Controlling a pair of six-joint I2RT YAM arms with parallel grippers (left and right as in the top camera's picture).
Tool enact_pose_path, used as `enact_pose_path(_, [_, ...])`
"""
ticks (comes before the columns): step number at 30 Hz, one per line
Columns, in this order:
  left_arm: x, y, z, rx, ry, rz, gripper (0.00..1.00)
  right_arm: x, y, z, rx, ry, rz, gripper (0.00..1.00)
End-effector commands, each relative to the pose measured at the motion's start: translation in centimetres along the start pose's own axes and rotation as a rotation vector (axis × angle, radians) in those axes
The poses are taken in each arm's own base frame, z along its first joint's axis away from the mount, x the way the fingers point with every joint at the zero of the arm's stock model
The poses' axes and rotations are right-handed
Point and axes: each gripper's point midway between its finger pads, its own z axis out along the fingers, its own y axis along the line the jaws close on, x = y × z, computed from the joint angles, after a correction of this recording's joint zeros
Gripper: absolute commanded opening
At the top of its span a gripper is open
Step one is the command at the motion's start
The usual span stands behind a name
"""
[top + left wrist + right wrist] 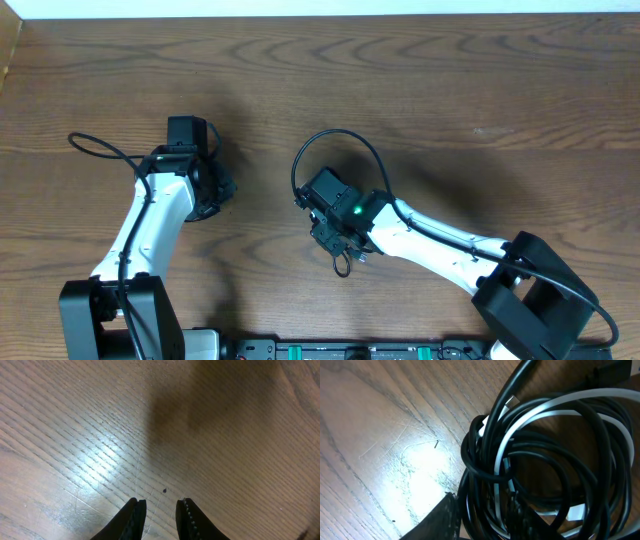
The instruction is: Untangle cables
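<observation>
Right arm is on it. The cables (530, 450) lie in one tight coil directly at the right end effector (482, 512), black strands wound round each other with the white one (555, 405) threaded through the top. In the right wrist view several black strands sit between the two jaws, and the rest of the coil fans up and to the right of them. The jaws stand partly apart with cord filling the gap, and it is not possible to tell whether they are actually pinching it or only straddling it.

From overhead the bundle is almost wholly hidden under that wrist. Only a small loop (343, 266) pokes out on the side nearest the robot's base.

The coil has no real long axis, being a round knot, so the pull direction matters more than alignment.

Over to the left end effector (160, 505): jaws a narrow gap apart, nothing between them, hanging over the bare wooden surface (450, 80). It sits well apart from the tangle, off to the left, so the cables lie to its right. Judging by that, any two-handed teasing apart needs this arm brought across first.
</observation>
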Motion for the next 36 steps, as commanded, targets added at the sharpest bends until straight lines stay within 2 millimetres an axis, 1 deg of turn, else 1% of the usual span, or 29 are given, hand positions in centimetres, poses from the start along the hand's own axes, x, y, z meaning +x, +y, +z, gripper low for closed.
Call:
enact_pose_path(1, [0.0,0.2,0.1,-0.009,0.001,-0.005,0.27,0.8,-0.1,0.7,0.004,0.029,-0.038,0.35])
enact_pose_path(7, [-0.1,0.2,0.1,-0.008,0.0,-0.005,0.27,2.1,-0.6,2.3,0.008,0.091,-0.054,0.37])
enact_pose_path(9, [-0.1,0.2,0.1,-0.008,0.0,-0.005,0.27,2.5,-0.7,3.0,0.01,0.108,-0.052,0.35])
enact_pose_path(10, [-0.1,0.2,0.1,-0.008,0.0,-0.005,0.27,2.6,-0.7,3.3,0.01,0.111,-0.052,0.32])
enact_pose_path(13, [-0.1,0.2,0.1,-0.008,0.0,-0.005,0.27,2.4,-0.7,3.2,0.01,0.106,-0.05,0.06])
enact_pose_path(14, [-0.1,0.2,0.1,-0.008,0.0,-0.005,0.27,2.3,-0.7,3.1,0.004,0.101,-0.048,0.01])
enact_pose_path(15, [-0.1,0.2,0.1,-0.008,0.0,-0.005,0.26,2.1,-0.8,2.9,-0.001,0.096,-0.042,0.01])
enact_pose_path(17, [0.1,0.0,0.1,0.003,0.008,-0.004,0.26,1.5,-0.4,2.3,-0.054,0.073,-0.026,0.01])
enact_pose_path(19, [0.6,-1.0,0.1,0.061,0.038,0.042,0.26,0.3,0.9,1.2,-0.178,0.024,-0.002,0.01])
enact_pose_path(20, [0.8,-2.1,0.0,0.128,0.054,0.096,0.26,-0.7,1.6,0.2,-0.272,-0.02,0.016,0.01])
enact_pose_path(24, [1.8,-4.9,-0.7,0.292,0.097,0.212,0.27,-3.1,3.1,-2.5,-0.527,-0.132,0.016,0.01])
enact_pose_path(26, [2.3,-6.1,-1.1,0.37,0.116,0.262,0.3,-4.2,3.5,-4.0,-0.658,-0.188,0.024,0.01])
enact_pose_path(30, [2.8,-7.1,-1.7,0.44,0.135,0.293,0.39,-5.2,3.3,-6.4,-0.813,-0.264,0.018,0.01])
enact_pose_path(33, [2.9,-7.3,-1.8,0.455,0.139,0.302,0.4,-5.3,3.6,-8.5,-0.945,-0.333,-0.056,0.01])
enact_pose_path(36, [2.9,-7.3,-1.8,0.455,0.139,0.303,0.4,-5.3,3.5,-10.4,-1.048,-0.382,-0.08,0.01])
